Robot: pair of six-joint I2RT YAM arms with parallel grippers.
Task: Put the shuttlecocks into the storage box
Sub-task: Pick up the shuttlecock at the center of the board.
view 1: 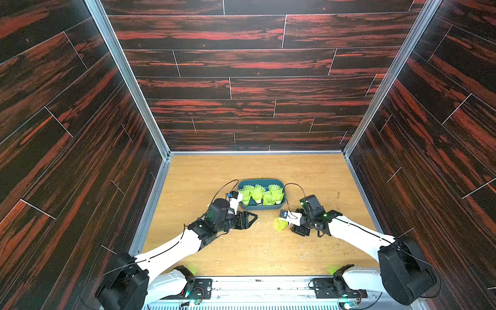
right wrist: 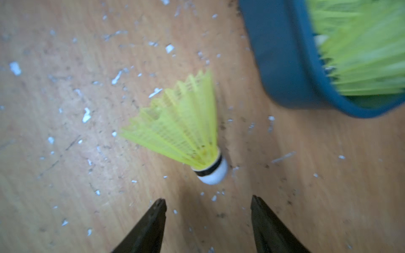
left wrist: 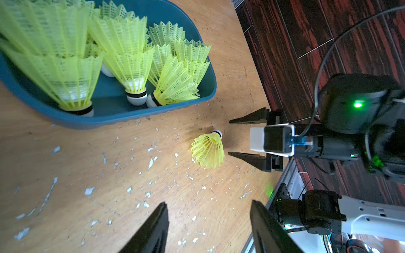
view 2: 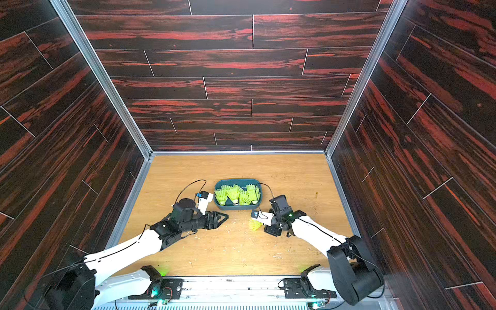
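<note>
Teal plastic forms the storage box, which sits on the wooden table beside both grippers, on the side away from the robot's base. It holds a cluster of neon yellow-green shuttlecocks, mostly standing on their white cork tips with the skirts fanning upward, some leaning against each other; the left wrist view shows their dark bands and corks resting on the box floor.

One loose shuttlecock lies on its side on the table just ahead of the right gripper. Its cork points toward the gap between the fingertips and the skirt opens away from them. The jaws stand apart and empty, with the cork close in front of the tips but not touching either one.

The left gripper points across at the right one, so the two face each other over the table. Its jaws are apart too and hold nothing. The loose shuttlecock lies well ahead of it, much closer to the right gripper. The box's near wall runs just beside the left gripper in both top views.

Small white flecks are scattered over the table between the two grippers.
</note>
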